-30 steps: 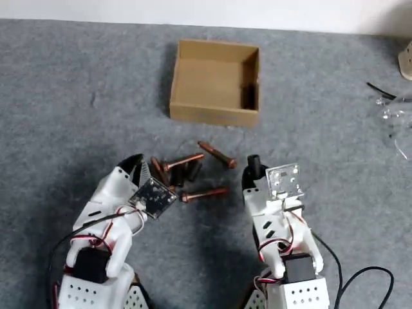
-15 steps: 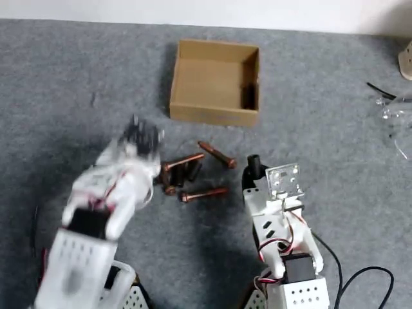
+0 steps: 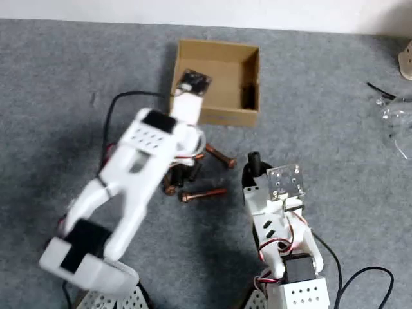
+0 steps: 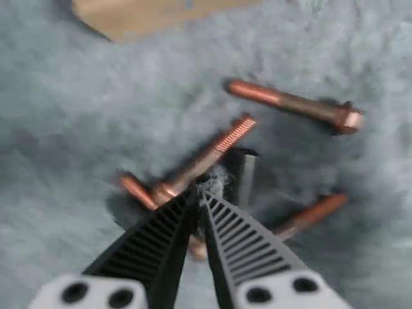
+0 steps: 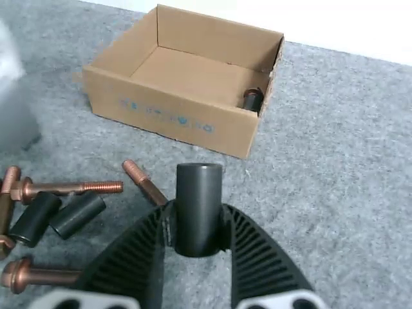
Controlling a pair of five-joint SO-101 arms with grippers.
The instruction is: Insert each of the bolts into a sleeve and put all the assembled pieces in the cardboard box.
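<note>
Bolts (image 3: 215,154), copper-coloured, threaded, flange-headed, lie in a loose heap on the grey felt-covered desk (image 3: 335,129), just off the long outer wall of the open brown cardboard box (image 3: 215,116).

High view: left arm (image 3: 138,149) stretched across the heap toward the box. Right tool (image 3: 252,175) stands slightly farther from the box than the heap, with a black cylindrical sleeve (image 3: 253,159) upright in it.

Left wrist view: left tool (image 4: 198,192) clenched, tips together over the heap, nothing seen between them; box edge beyond.

Right wrist view: right tool grasping the sleeve round its lower half. Two loose black sleeves (image 5: 77,214) among the bolts. One dark finished piece (image 5: 252,100) inside the box, in a corner.

Judgement: bolts stiff, weighty for their size, smooth, apt to roll; best pinched mid-shank, across the axis. Sleeve rigid and slick; hold it low, leaving the bore open.
</note>
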